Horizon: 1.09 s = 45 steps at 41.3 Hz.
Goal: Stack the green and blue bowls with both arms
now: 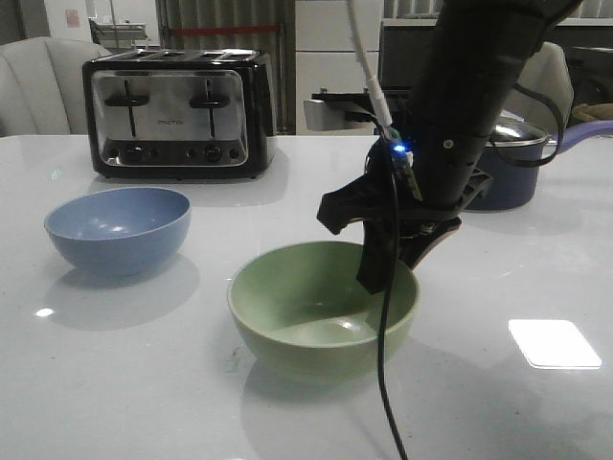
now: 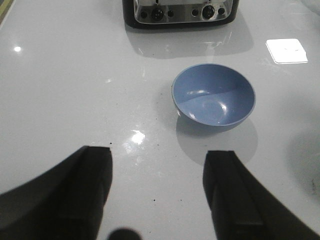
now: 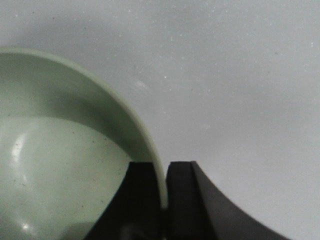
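Your white, glossy surface [image 1: 115, 383] carries a black and chrome toaster [image 1: 179, 113] at the back left and a dark saucepan [image 1: 510, 171] at the back right, half hidden behind the right arm. In the front view, the blue bowl [image 1: 119, 228] sits alone on the left, well apart from the green bowl [image 1: 323, 309] at centre, and the right gripper [image 1: 393, 259] reaches down over the green bowl's far right rim. From the left wrist view, the left gripper [image 2: 159, 187] hangs above the surface with its jaws wide and nothing between them; the blue bowl [image 2: 213, 96] lies ahead, nearer the right finger than the left, with the toaster [image 2: 180, 12] beyond. In the right wrist view, the right gripper [image 3: 163, 192] has its jaws narrow on the rim of the green bowl [image 3: 65, 165], one finger inside the wall and one outside. You appear to be at the grasp on the green bowl, with nothing stacked yet. Next you would likely open the right jaws and let go of it, leaving it where it stands.
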Each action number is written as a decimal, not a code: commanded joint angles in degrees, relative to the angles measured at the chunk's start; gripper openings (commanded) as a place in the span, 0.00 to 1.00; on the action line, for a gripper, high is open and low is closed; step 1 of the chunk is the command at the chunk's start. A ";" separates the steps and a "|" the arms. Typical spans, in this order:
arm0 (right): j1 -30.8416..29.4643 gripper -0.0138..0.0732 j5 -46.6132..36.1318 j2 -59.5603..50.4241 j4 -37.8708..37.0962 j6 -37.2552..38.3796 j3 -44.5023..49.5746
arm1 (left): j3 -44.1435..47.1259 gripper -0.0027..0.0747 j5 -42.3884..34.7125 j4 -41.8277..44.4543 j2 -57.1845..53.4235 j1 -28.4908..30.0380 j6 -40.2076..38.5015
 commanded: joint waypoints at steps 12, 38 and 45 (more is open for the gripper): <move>0.00 0.68 -1.97 -9.56 0.53 -0.84 -1.23 | -1.55 0.62 -4.41 -0.65 0.38 0.14 0.08; 1.71 0.68 -3.38 -50.24 0.53 -2.67 21.08 | -1.55 0.62 -4.41 -0.65 0.38 0.14 0.08; 1.71 0.68 -1.38 -58.29 0.57 -2.67 26.56 | -1.55 0.62 -4.55 -0.65 0.38 0.14 0.08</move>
